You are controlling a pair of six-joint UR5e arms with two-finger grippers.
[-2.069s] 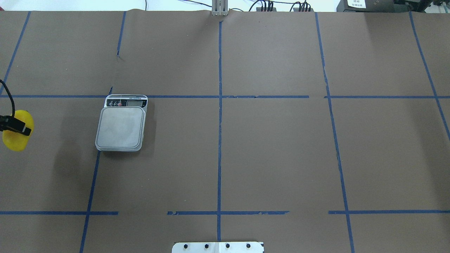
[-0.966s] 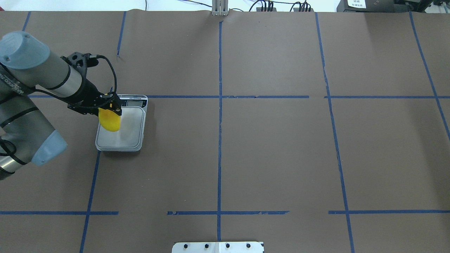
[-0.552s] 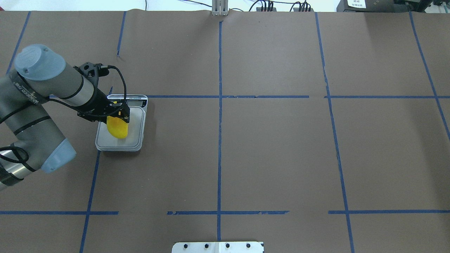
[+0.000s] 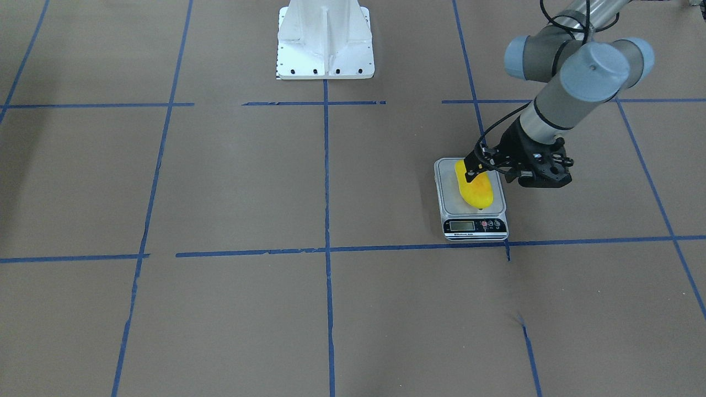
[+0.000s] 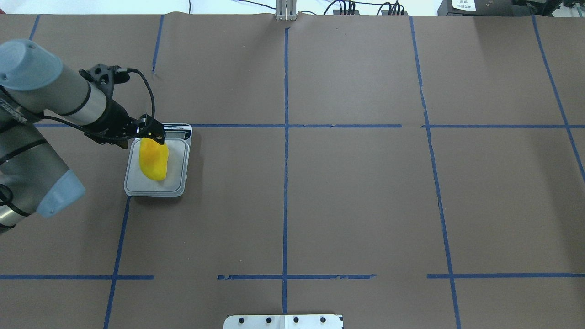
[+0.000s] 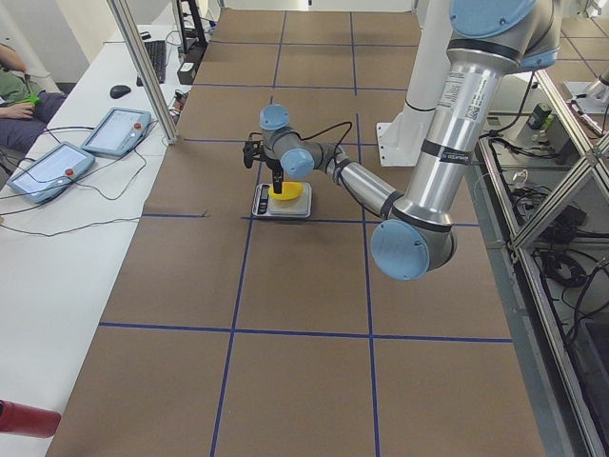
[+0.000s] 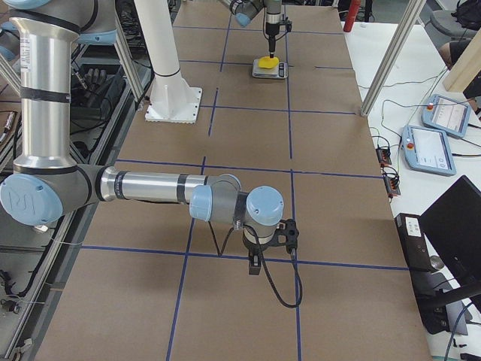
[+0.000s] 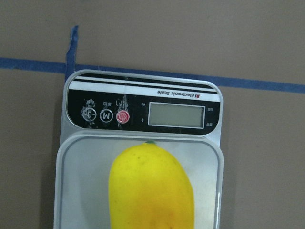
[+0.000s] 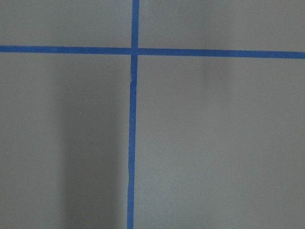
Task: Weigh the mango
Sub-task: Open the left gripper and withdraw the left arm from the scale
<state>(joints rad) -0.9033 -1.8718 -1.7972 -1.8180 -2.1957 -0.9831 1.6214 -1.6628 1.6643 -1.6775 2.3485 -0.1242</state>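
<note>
1. Front-facing view: high, across the surface [image 4: 220, 182] from the robot, looking steeply down; the robot base [image 4: 325, 41] is at top, the scale [image 4: 474, 226] right of centre.
2. Overhead view: behind the robot, looking forward and down; the same scale appears at left.
3. Left side view: from one end, looking along the surface; scale at middle distance.
4. Right side view: from the opposite end; scale far and small.
5. Left wrist view: very near, looking down on the scale and the mango [image 8: 150, 191].
6. Right wrist view: close above bare surface and crossed blue tape [image 9: 132, 143].
</note>
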